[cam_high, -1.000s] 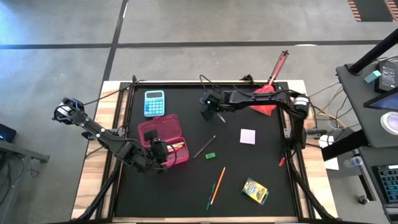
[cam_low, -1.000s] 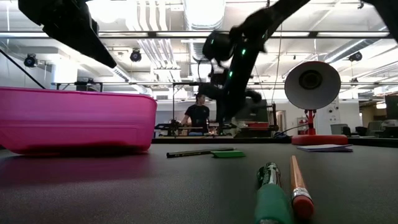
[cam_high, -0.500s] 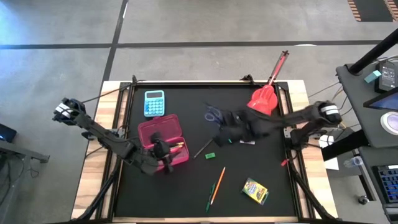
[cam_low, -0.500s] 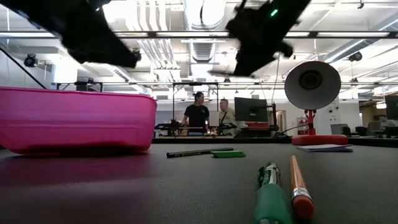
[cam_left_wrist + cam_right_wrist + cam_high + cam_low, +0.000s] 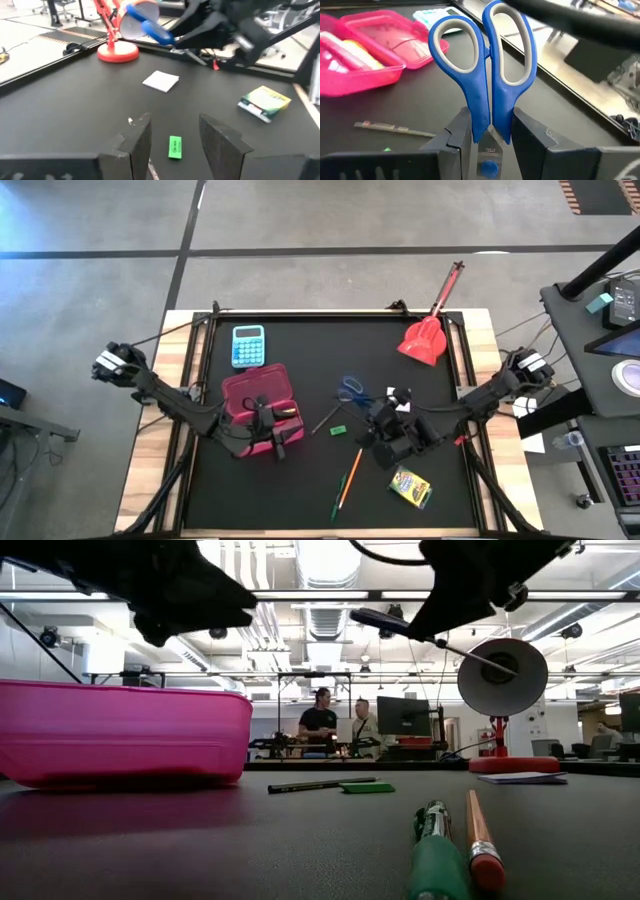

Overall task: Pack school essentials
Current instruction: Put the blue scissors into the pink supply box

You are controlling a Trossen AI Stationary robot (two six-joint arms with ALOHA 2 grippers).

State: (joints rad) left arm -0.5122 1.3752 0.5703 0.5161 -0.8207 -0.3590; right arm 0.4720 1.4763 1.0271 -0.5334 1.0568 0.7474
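Note:
Blue-handled scissors [image 5: 485, 65] hang in the air over the middle of the black mat, with my right gripper [image 5: 490, 125] shut on them; in the high view the right gripper [image 5: 368, 412] is there with the scissors [image 5: 350, 388]. My left gripper [image 5: 172, 135] is open above the near edge of the pink case [image 5: 262, 402] and holds nothing. On the mat lie a dark pencil [image 5: 328, 417], a green eraser [image 5: 338, 430], an orange pencil and a green pen [image 5: 346, 480], and a crayon box [image 5: 410, 487]. My right gripper pinches the scissors between its two fingers just below the handle loops, at the pivot [image 5: 489, 145]. The handle loops stick out beyond the fingertips, away from the wrist. The blades stick out past the fingers on the side away from the loops. The scissors are lifted clear of the mat.
A blue calculator [image 5: 248, 345] lies beyond the pink case. A red desk lamp [image 5: 425, 340] sits at the far right corner, and a pale note pad [image 5: 161, 81] lies beside my right arm. Beyond the table's far edge, people stand in the room [image 5: 320, 725].
My right gripper has carried the scissors from the far side of the mat toward its near edge and middle, swinging and rolling as it went, with the scissors clear of the mat. My left gripper has tipped and sunk a little over the pink case, still open.

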